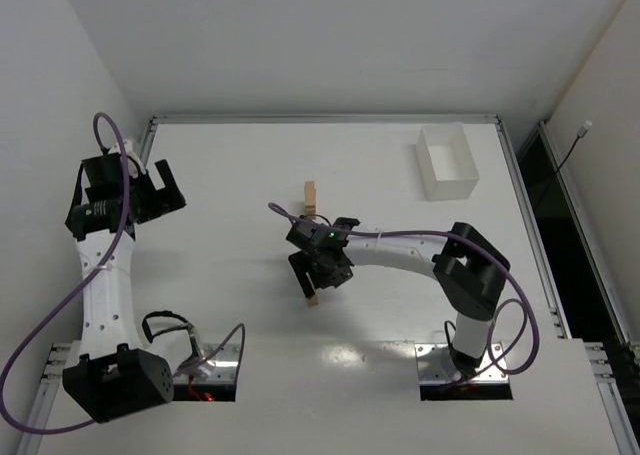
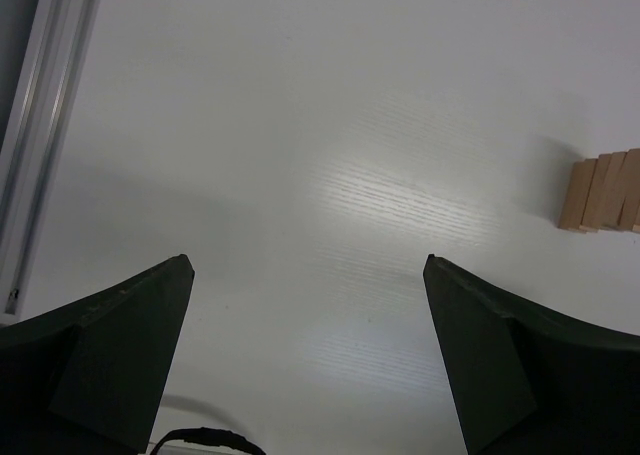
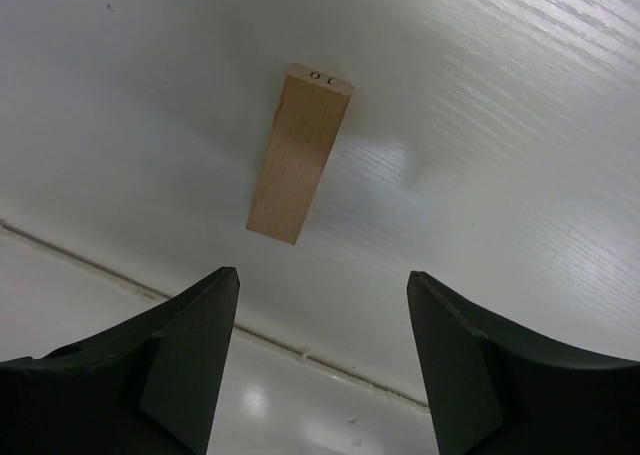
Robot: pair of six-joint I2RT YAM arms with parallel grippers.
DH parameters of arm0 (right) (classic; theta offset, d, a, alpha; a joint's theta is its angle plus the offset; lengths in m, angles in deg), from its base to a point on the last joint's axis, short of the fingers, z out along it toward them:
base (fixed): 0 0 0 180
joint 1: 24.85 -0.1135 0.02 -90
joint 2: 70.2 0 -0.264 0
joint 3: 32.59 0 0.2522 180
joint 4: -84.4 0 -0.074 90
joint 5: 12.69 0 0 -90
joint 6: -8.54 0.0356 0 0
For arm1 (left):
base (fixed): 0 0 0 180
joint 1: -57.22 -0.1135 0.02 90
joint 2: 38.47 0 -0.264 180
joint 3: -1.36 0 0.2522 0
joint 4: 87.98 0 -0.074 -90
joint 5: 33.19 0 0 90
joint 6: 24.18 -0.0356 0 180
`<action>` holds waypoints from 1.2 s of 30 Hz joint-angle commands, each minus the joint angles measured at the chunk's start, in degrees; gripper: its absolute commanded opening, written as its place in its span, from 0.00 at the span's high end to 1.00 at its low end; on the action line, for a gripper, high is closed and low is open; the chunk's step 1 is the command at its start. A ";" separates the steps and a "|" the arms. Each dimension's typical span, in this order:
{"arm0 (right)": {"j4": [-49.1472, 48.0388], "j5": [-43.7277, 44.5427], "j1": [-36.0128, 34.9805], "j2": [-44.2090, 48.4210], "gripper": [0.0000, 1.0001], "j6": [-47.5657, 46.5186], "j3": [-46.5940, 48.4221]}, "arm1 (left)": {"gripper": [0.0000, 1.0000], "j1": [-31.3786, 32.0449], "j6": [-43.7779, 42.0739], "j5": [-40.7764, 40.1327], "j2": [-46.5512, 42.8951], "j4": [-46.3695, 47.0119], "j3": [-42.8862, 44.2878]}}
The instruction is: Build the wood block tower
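A narrow tan tower (image 1: 311, 197) of wood blocks stands mid-table; its layered side shows at the right edge of the left wrist view (image 2: 604, 192). One loose wood block (image 3: 300, 155) lies flat on the table, with a number printed on its far end. In the top view only its tip (image 1: 313, 299) shows under the right gripper. My right gripper (image 1: 308, 278) hovers over it, open and empty (image 3: 323, 287), with the block just ahead of the fingertips. My left gripper (image 1: 166, 197) is open and empty (image 2: 308, 267), far left of the tower.
A white rectangular bin (image 1: 446, 161) stands at the back right. A raised metal rail (image 1: 320, 119) borders the table's far edge, and another shows in the left wrist view (image 2: 40, 125). A seam in the table surface (image 3: 300, 353) runs under the right gripper.
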 commanded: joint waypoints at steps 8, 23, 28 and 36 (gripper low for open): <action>-3.25 -1.49 -0.45 -5.15 0.34 5.89 2.18 | 0.00 0.40 0.67 -0.17 -2.70 3.06 -3.15; -4.48 -1.49 -0.45 -9.98 0.51 6.94 6.23 | 0.00 0.40 0.14 -0.69 -1.12 3.67 -3.68; -4.48 -0.96 -0.45 -10.60 0.64 6.94 7.37 | 0.00 0.40 0.14 -0.70 -0.59 3.67 -3.68; -3.96 0.80 -0.45 -9.55 0.90 6.42 7.37 | 0.00 0.40 0.14 -0.70 -0.59 4.20 -4.73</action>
